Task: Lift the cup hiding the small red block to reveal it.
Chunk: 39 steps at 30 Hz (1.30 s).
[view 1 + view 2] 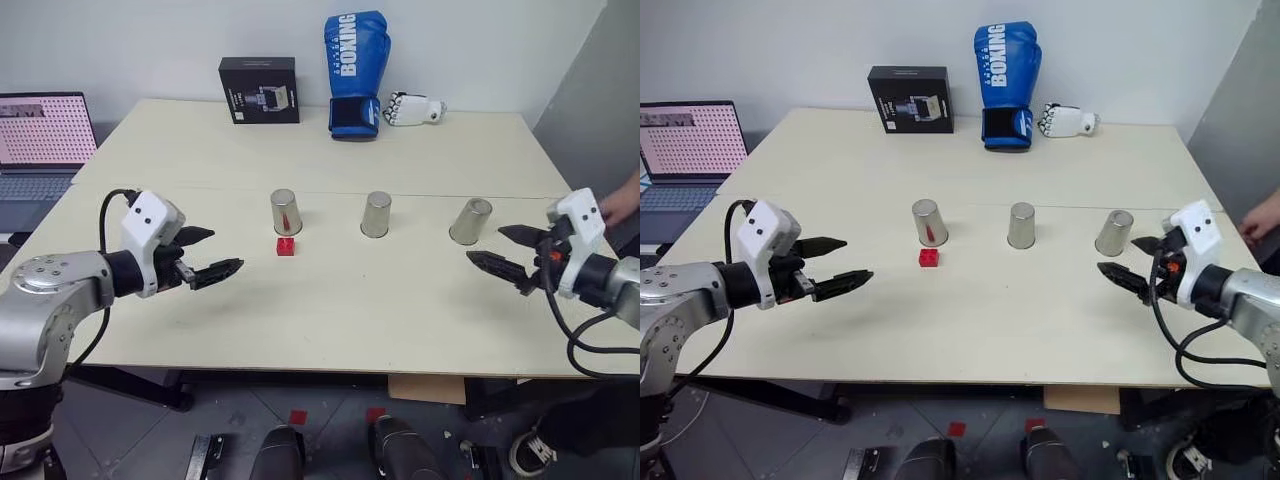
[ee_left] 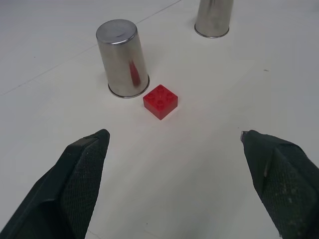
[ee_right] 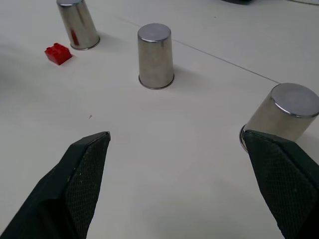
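From the head views, three upturned cups are standing in a row on the tabletop [image 1: 330, 300], and the small red block [image 1: 286, 246] is lying uncovered just in front of the left cup [image 1: 286, 211]. The left end effector [image 1: 205, 256] and right end effector [image 1: 505, 250] are hovering wide open, empty. In the left wrist view, the block [image 2: 160, 101] is sitting beside that cup [image 2: 122, 59], possibly touching.

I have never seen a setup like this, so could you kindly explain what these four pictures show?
It is a two-armed humanoid robot at a pale table. Two pictures come from cameras in its head, two from cameras on its wrists, looking along the black fingers. The left gripper and right gripper are both open and hold nothing. On the table stand three upturned shiny silver metal cups: left cup, middle cup, right cup. A small red block lies uncovered beside the left one. Behind them sit a black box, a blue boxing glove and a white robotic hand.
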{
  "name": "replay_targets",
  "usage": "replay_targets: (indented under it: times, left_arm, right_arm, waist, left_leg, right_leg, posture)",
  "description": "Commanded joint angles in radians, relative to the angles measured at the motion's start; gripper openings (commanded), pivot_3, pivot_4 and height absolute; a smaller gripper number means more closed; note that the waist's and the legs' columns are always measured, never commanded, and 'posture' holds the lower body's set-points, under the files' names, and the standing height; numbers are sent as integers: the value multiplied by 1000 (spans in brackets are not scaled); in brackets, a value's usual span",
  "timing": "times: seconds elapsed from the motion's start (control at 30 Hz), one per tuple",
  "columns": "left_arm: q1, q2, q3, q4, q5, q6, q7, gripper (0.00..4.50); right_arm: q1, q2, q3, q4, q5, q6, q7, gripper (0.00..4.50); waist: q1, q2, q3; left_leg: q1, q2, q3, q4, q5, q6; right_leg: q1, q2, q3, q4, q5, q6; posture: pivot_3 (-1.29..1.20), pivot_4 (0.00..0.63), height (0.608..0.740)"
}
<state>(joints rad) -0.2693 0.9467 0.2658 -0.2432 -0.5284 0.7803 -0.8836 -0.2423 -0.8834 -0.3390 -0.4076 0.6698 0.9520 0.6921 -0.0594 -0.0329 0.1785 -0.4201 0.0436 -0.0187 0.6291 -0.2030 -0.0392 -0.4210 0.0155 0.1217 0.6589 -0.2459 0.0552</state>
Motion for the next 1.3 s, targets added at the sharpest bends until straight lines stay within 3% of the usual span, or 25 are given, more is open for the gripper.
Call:
replay_targets:
  times: [0.03, 1.3]
  left_arm:
    - [-22, 13, 36, 17, -7, -21, -6, 4464]
    - [-20, -20, -17, -34, -15, -3, 26, 4464]
  right_arm:
    - [1, -21, -36, 4, 1, -21, 14, 4500]
    - [29, -28, -68, 4, 14, -23, 3, 4500]
  waist:
    - [0, 0, 0]
    - [0, 0, 0]
  left_leg:
    - [0, 0, 0, 0, 0, 0]
    - [0, 0, 2, 0, 0, 0]
  right_leg:
    - [0, 0, 0, 0, 0, 0]
    - [0, 0, 1, 0, 0, 0]
  posture:
    - [0, 150, 740]
    - [0, 150, 740]
